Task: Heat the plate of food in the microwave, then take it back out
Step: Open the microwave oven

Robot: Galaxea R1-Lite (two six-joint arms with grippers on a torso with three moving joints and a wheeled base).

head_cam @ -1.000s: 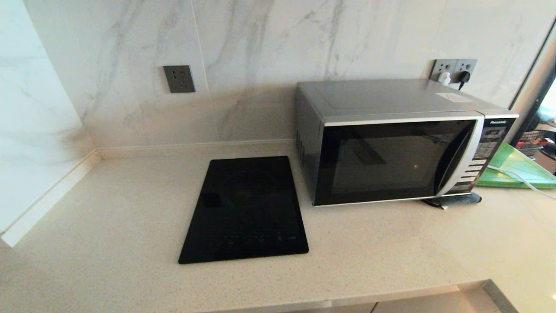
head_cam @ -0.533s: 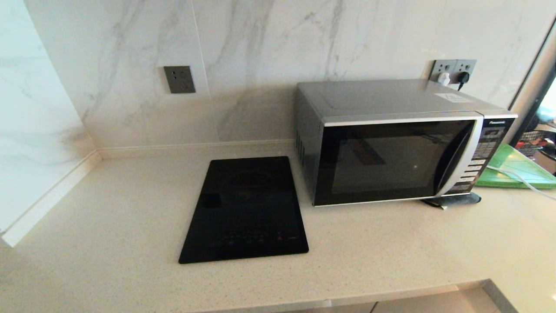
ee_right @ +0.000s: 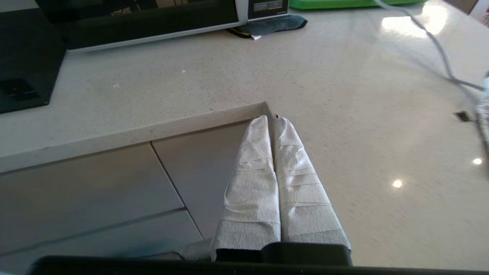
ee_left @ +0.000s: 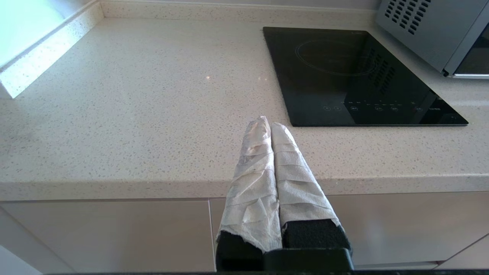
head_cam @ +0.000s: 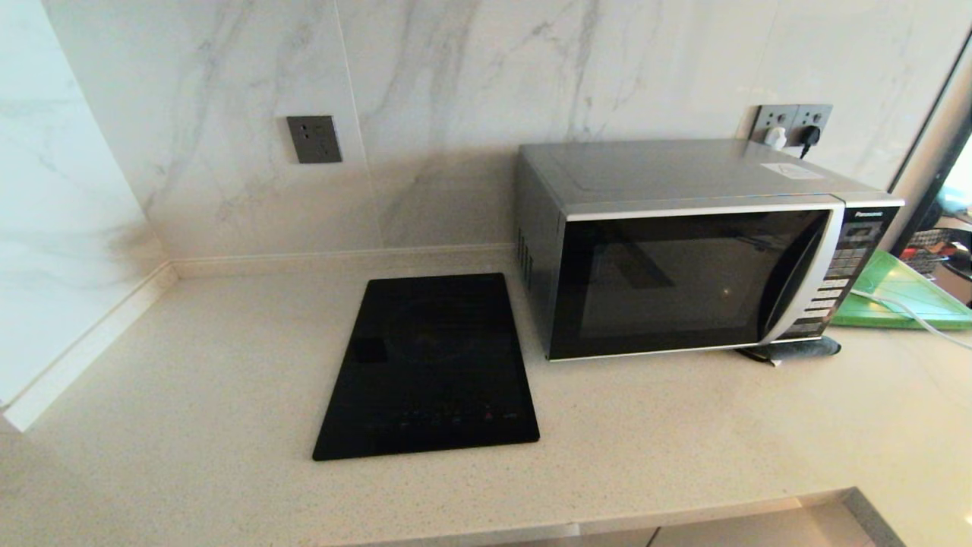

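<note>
Two claws, left claw [ee_left: 270,124] and right claw [ee_right: 273,119], clenched empty at desk [head_cam: 228,365] edge; microwave [head_cam: 699,243] door closed, no plate visible. Next: likely opening it.

Kitchen: microwave [head_cam: 695,247], cooktop [head_cam: 433,365], countertop [head_cam: 190,395]

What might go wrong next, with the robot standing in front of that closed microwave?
Three risks, as guesses:
1. No plate of food shows in any view, so the robot may reach for nothing.
2. The white cable trailing over the green cutting board beside the microwave could snag the right gripper.
3. The folded dark cloth under the microwave's front corner might let it shift when the handle is pulled.
</note>
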